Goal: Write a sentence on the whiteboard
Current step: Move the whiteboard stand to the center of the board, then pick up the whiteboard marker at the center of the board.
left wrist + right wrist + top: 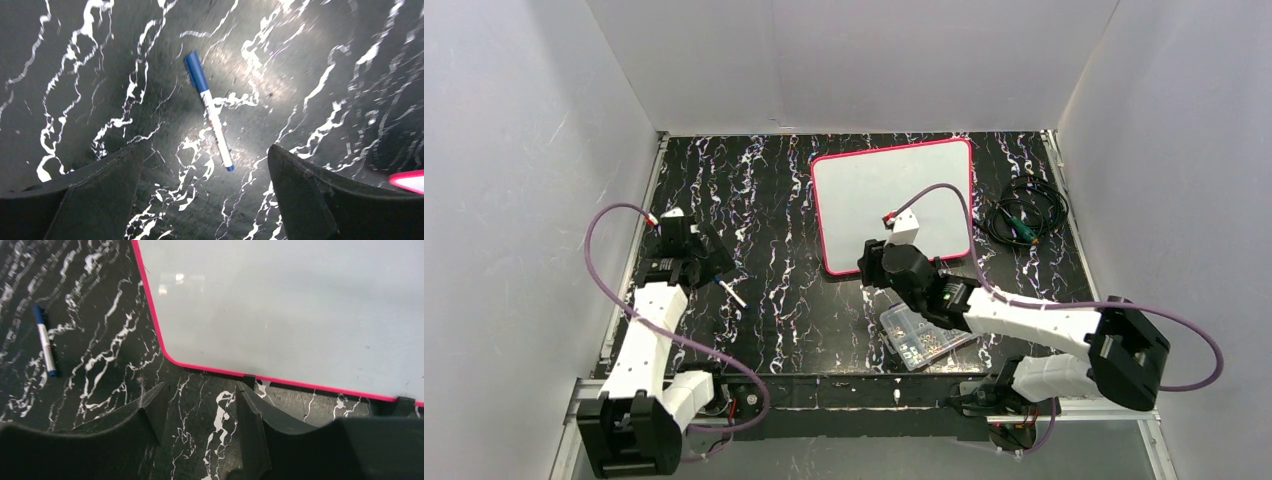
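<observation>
Black marbled table carries whiteboard, marker, parts box (cables too).

The board is white, framed pink-red. The table is black with white veins. Left of the board, the marker is white, capped blue.

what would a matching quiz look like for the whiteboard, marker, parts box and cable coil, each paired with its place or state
Column one:
1. whiteboard
2. marker
3. parts box
4. cable coil

Column two:
a. coiled to the right of the whiteboard, near the side wall
b. blank, with a pink-red frame
c. closest of the four to the near edge of the table
d. lying flat on the table, blue cap on

Pairs: 1-b, 2-d, 3-c, 4-a
</observation>
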Motion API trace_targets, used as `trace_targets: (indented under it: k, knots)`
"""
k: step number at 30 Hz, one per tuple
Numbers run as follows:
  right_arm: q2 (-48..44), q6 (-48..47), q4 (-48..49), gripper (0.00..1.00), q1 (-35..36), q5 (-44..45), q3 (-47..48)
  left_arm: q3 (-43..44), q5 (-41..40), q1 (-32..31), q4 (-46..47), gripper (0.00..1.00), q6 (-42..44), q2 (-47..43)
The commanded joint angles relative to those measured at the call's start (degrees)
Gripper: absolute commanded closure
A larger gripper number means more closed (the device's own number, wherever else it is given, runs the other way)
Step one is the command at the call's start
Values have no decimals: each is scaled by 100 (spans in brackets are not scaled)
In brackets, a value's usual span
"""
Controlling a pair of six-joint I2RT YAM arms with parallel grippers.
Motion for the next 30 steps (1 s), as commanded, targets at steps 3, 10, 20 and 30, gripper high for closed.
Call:
trace_targets:
  k: [3, 10, 20, 30]
  knots:
    - [-886, -447, 141, 37, 2, 141, -51, -137, 583, 299, -217, 25, -351, 800]
    - [-1512, -826, 124, 32, 8, 109, -176, 58, 884, 550, 29, 52, -365, 1899]
    - [-1638, -1060, 82, 30, 7, -255, -144, 409, 686, 602, 416, 55, -405, 2704]
    - [-1584, -1016, -264, 30, 8, -382, 100, 643, 574, 628, 389, 65, -297, 3325]
